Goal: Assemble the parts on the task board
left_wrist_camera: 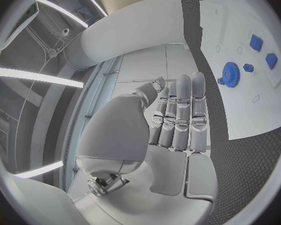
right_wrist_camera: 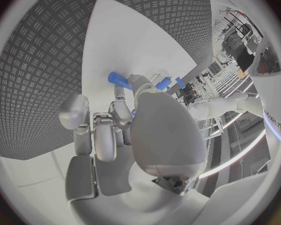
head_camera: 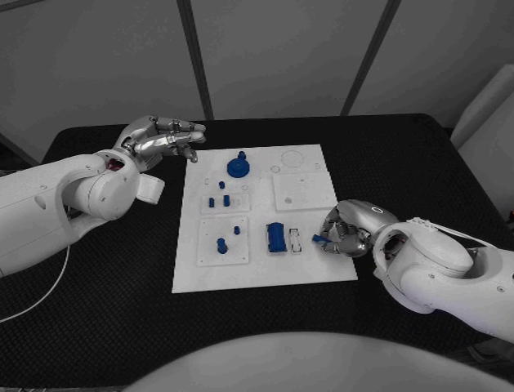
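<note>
The task board (head_camera: 306, 269) lies mid-table, and at its right edge my right hand (head_camera: 349, 229) pinches a small blue part (head_camera: 320, 239) in curled fingers, just above the white plate. My left hand (head_camera: 160, 140) hovers off the board's far left corner, fingers together, holding nothing. Near it stands a blue gear (head_camera: 238, 167), with more blue parts (head_camera: 278, 238) in the board's recesses.

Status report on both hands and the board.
Left hand open, off the task board. Right hand pinching small blue part at board's right edge. Nothing in the way.
</note>
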You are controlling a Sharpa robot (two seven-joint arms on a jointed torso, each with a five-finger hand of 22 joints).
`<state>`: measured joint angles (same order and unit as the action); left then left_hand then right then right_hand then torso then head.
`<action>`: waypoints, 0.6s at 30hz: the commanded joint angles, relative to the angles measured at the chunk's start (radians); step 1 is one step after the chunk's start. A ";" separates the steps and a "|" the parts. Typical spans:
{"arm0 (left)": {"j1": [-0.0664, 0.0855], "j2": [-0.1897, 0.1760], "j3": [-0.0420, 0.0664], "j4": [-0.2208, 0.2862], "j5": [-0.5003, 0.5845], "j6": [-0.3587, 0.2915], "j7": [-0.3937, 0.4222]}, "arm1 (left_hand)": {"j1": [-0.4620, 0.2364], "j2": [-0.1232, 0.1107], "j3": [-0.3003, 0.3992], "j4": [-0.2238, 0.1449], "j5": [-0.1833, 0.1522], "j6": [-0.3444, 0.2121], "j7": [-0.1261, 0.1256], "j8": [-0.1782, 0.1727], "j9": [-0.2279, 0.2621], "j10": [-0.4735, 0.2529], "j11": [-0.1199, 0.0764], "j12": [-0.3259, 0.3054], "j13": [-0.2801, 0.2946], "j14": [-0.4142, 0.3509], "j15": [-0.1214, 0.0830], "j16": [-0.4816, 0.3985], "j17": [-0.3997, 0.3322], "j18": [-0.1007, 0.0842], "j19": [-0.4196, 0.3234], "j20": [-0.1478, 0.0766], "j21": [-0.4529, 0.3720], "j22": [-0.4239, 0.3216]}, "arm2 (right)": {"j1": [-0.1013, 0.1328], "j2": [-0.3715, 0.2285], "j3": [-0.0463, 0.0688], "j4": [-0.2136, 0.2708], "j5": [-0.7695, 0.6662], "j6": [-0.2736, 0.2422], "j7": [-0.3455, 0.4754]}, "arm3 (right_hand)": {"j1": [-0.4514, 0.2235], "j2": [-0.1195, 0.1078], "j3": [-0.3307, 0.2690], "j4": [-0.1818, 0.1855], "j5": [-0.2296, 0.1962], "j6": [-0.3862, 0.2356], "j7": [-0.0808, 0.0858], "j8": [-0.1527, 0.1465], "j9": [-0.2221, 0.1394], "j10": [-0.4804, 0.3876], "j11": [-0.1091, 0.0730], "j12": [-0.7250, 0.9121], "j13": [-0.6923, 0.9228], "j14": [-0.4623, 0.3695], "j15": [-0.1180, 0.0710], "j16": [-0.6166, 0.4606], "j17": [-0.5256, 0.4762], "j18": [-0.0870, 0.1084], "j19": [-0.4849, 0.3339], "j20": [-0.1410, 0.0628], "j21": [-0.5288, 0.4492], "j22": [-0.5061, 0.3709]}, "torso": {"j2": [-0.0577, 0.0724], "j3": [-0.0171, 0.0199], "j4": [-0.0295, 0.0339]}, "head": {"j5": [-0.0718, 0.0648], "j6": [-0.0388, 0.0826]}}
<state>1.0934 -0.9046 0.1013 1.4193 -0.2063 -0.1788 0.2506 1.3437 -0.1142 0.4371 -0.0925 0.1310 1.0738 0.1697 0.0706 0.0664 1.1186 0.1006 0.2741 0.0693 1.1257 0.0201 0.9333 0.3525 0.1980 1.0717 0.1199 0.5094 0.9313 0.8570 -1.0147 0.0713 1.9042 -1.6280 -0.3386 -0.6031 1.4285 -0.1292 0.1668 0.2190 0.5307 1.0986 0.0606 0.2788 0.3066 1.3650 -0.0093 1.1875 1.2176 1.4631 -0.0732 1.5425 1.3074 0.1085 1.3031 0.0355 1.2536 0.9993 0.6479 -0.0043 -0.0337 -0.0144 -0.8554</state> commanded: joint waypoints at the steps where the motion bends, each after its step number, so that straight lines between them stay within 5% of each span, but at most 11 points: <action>1: 0.001 0.001 0.001 0.002 0.002 0.012 -0.001 | 0.002 0.009 -0.004 -0.003 -0.001 -0.009 0.000 -0.004 -0.001 -0.009 0.000 0.004 -0.001 -0.007 0.003 -0.005 -0.001 -0.016 -0.003 0.001 -0.003 -0.001 | 0.001 -0.001 0.001 0.012 0.063 -0.085 0.008 | -0.005 -0.011 0.014 -0.001 0.004 0.008 -0.003 0.008 0.014 0.014 -0.009 0.004 0.004 0.098 -0.007 0.006 0.223 -0.001 0.008 -0.004 0.007 0.004 | 0.000 -0.0006 0.0011 | -0.001 -0.001; 18: 0.001 0.001 0.001 0.005 0.002 0.012 -0.001 | 0.002 0.009 -0.004 -0.003 -0.001 -0.009 0.000 -0.004 -0.001 -0.009 0.000 0.004 -0.001 -0.007 0.003 -0.005 -0.001 -0.016 -0.003 0.001 -0.003 -0.001 | 0.002 0.049 0.001 0.000 0.174 -0.139 0.037 | -0.074 -0.030 0.043 0.029 -0.003 0.018 -0.011 0.020 0.026 0.038 -0.015 0.034 0.031 0.102 -0.011 0.014 0.237 -0.005 0.020 -0.007 0.020 0.027 | 0.001 0.0003 0.0011 | 0.004 -0.005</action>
<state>1.0934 -0.9041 0.1013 1.4215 -0.2063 -0.1771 0.2481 1.3437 -0.1142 0.4371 -0.0925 0.1310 1.0738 0.1697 0.0706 0.0664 1.1186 0.1006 0.2741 0.0693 1.1257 0.0201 0.9333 0.3527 0.1980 1.0717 0.1199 0.5094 0.9314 0.8575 -0.9674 0.0720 1.9040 -1.4902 -0.4454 -0.5809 1.3639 -0.1565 0.2112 0.2440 0.5309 1.1098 0.0494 0.2932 0.3209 1.3939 -0.0198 1.2184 1.2484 1.4668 -0.0772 1.5505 1.3074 0.1085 1.3172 0.0284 1.2719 1.0258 0.6492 -0.0046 -0.0324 -0.0113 -0.8589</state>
